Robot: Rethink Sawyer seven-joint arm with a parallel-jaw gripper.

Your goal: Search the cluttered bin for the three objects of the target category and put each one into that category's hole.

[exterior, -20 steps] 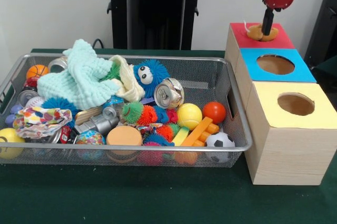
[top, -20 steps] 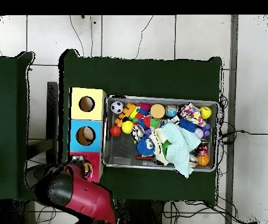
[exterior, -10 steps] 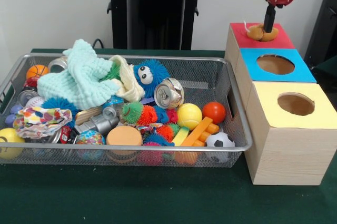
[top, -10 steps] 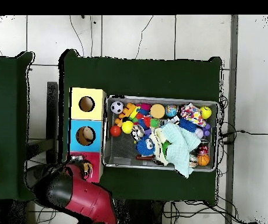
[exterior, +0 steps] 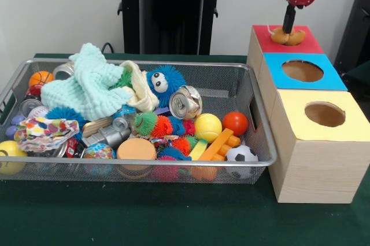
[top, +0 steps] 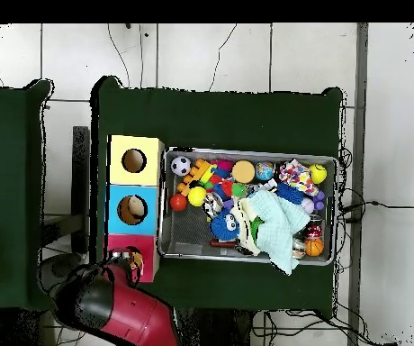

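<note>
My gripper [exterior: 287, 28] hangs over the red-topped box [exterior: 310, 42] at the far right, its dark tip just above a tan, lumpy object [exterior: 288, 37] that sits in that box's hole. Whether the tip touches the object is unclear. In the overhead view the red arm [top: 121, 306] covers part of the red box [top: 121, 245], and the gripper [top: 131, 262] is at the box's edge. The wire bin [exterior: 139, 63] holds many toys: spiky fuzzy balls [exterior: 165, 81], a crushed can [exterior: 185, 102], a mint cloth [exterior: 87, 87], smooth balls [exterior: 235, 123] and a small soccer ball [exterior: 241, 154].
A blue-topped box [exterior: 326, 79] and a yellow-topped box [exterior: 350, 124], each with a round hole, stand in a row in front of the red one, right of the bin. A black pedestal [exterior: 167, 8] rises behind the bin. Green cloth [exterior: 173, 217] covers the table.
The gripper stayed at about the same height above the red box and shifted slightly left. The tan object stayed in the hole. Nothing in the bin moved.
</note>
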